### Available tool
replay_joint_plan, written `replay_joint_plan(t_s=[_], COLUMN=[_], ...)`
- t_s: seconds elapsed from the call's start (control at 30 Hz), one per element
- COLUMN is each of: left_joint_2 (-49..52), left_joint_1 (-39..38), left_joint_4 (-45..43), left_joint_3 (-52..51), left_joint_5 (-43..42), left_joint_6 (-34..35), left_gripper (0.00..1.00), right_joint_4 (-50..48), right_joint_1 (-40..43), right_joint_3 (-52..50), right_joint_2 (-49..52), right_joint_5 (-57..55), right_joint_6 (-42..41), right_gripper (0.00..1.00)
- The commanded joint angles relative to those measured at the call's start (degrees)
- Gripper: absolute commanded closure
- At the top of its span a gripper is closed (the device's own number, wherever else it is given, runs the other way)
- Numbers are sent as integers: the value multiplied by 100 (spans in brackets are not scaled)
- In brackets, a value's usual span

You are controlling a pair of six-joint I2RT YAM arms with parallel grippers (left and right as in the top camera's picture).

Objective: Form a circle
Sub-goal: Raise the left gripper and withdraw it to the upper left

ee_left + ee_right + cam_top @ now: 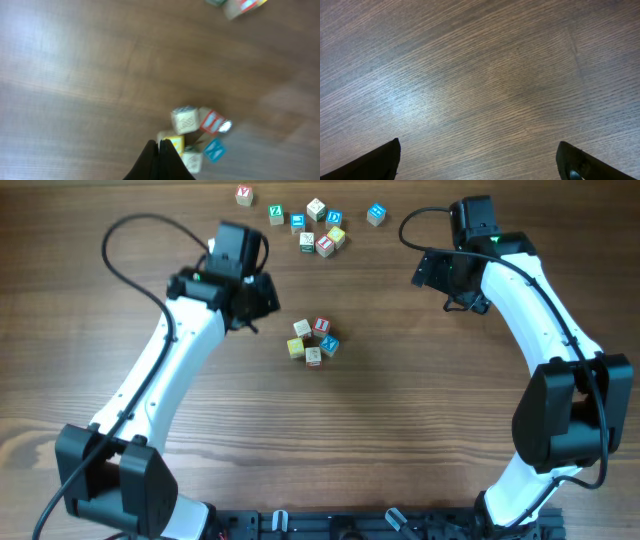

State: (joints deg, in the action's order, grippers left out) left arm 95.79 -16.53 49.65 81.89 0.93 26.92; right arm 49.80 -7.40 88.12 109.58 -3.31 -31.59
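Note:
The circle point(312, 341) is a tight ring of five small letter cubes in the middle of the table: a cream cube point(301, 328), a white cube with a red letter point(321, 326), a blue cube point(329, 345), a yellow cube point(295, 348) and a white cube point(314, 357). My left gripper point(268, 304) hovers just to the ring's upper left, shut with nothing in it. In the left wrist view the shut left gripper point(160, 145) points at the yellow cube point(176, 144), beside the white cube. My right gripper point(450, 277) is far right, and the right gripper point(480, 152) stands open over bare wood.
Several loose letter cubes point(316, 225) lie scattered along the far edge, with one blue cube point(376, 214) off to the right and a red-lettered cube point(244, 194) at the left. Both arms rise from the near edge of the wooden table point(420, 420).

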Motion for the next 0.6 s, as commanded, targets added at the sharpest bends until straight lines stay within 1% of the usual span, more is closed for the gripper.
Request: replay_joint_plan(t_s=[0.0, 0.07, 0.17, 0.3, 0.43, 0.47, 0.5, 0.53, 0.57], left_joint_2=[553, 774, 1038, 1274, 1401, 1434, 1462, 1475, 1475], left_joint_1=[72, 164, 459, 949, 1408, 1550, 1681, 1814, 1886], left_joint_4=[164, 199, 380, 372, 310, 258, 225, 232, 251], left_joint_3=[363, 363, 363, 363, 356, 356, 356, 356, 356], left_joint_5=[81, 310, 321, 321, 323, 323, 321, 321, 321], left_joint_6=[-289, -247, -92, -52, -57, -57, -57, -57, -57], left_gripper=[96, 96, 96, 96, 87, 77, 58, 42, 36], right_joint_4=[-13, -11, -11, -11, -11, -11, -11, -13, -13], right_joint_1=[-13, -13, -13, -13, -13, -13, -13, -13, -13], right_joint_3=[44, 44, 44, 44, 44, 44, 44, 44, 44], right_joint_2=[13, 13, 13, 13, 13, 13, 13, 13, 13], right_joint_5=[-125, -125, -125, -125, -125, -125, -125, -125, -125], right_joint_6=[7, 7, 7, 7, 4, 7, 7, 4, 9], right_gripper=[0, 0, 0, 0, 0, 0, 0, 0, 0])
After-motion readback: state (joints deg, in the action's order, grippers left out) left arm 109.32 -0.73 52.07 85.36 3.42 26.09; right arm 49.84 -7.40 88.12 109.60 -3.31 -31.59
